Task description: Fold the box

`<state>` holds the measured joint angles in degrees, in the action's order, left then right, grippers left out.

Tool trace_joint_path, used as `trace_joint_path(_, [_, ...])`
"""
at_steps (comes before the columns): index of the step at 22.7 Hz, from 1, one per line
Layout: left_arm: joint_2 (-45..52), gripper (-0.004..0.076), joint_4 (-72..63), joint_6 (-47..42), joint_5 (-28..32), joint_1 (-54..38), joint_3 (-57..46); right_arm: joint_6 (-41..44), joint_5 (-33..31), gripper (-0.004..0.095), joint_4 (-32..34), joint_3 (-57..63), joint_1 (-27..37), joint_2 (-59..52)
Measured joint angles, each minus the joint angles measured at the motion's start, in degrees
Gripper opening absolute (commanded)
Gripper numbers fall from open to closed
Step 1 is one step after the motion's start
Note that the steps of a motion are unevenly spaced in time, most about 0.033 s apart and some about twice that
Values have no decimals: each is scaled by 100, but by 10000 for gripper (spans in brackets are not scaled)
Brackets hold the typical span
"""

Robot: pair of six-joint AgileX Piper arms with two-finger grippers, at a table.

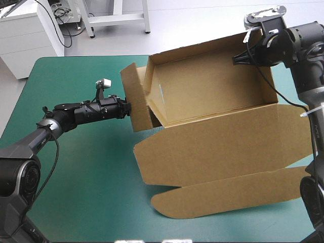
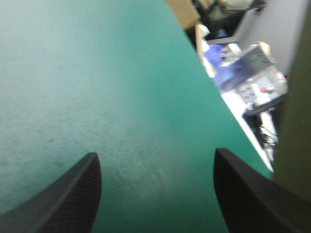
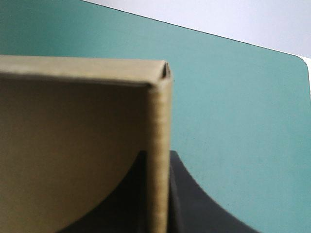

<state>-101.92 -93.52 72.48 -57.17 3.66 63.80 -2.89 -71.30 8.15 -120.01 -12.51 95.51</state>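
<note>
The brown box [image 1: 212,91] stands as an open tray with raised walls in the high view, right of the table's middle. Its lid [image 1: 223,147] lies flat toward the near edge. My left gripper [image 1: 129,108] is at the tray's left end, beside the upright side flap [image 1: 135,101]. In the left wrist view that gripper [image 2: 156,155] is open over bare cover, with brown board [image 2: 296,111] beside one finger. My right gripper [image 1: 238,59] is at the far wall near the right corner. The right wrist view shows that gripper [image 3: 158,160] shut on the box wall [image 3: 73,136].
The lid's rounded tuck flap [image 1: 228,195] lies close to the table's near edge. The teal-green cover [image 1: 91,167] spreads to the left of the box. The table's edge [image 2: 228,111] runs ahead of my left gripper.
</note>
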Motion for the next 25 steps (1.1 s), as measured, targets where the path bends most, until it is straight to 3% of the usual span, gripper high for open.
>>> trace_joint_path(3, [0, 475, -169, 153, -653, 0, 0, -5, -7, -20, -30, 0, -6, 0])
trace_joint_path(6, [0, 475, -210, 210, -895, 0, 0, -10, -12, -20, -58, 0, -10, 6])
trace_joint_path(25, [718, 443, 153, -32, -955, -470, 0, 13, -12, -20, -63, 0, -17, 410])
